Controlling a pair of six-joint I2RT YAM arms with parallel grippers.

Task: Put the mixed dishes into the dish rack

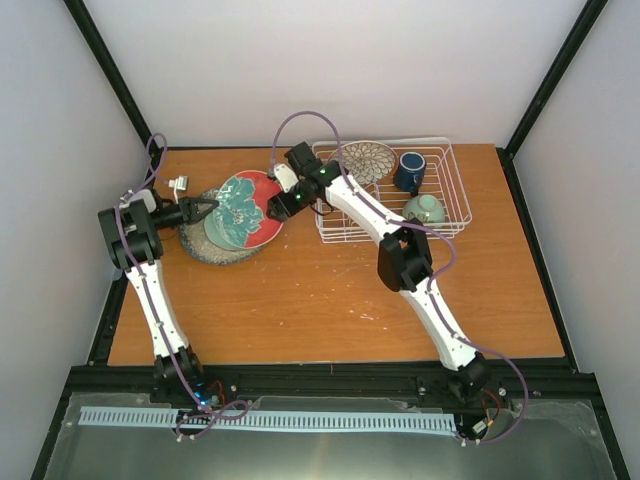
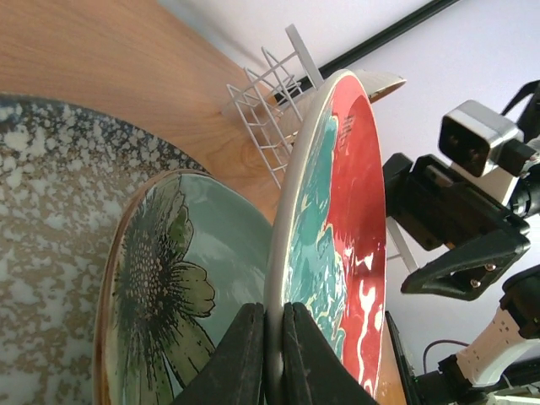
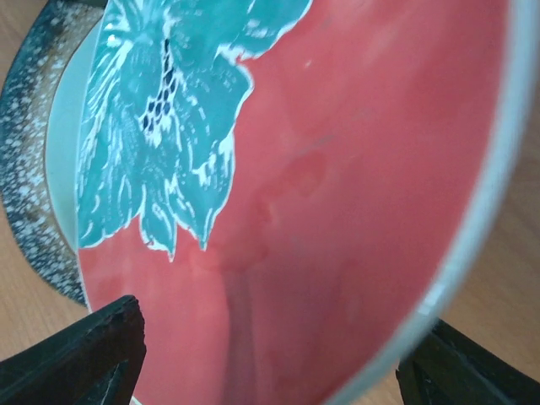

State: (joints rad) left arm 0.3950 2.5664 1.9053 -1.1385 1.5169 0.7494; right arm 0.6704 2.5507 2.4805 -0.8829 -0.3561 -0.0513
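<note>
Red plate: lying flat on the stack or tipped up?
Tipped up: the red plate stands nearly on edge, rim pinched by the left gripper, angled steeply above the green plate.

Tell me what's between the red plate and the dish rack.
The right tool, jaws open toward the red plate, fills that gap before the dish rack; clearest in the top view.

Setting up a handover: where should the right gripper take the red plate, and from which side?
Grip the free rim of the red plate nearest the dish rack, opposite where the left gripper pinches it. Come from the rack side with the jaws straddling the thin edge. The plate is tipped up, so both faces are exposed there.
</note>
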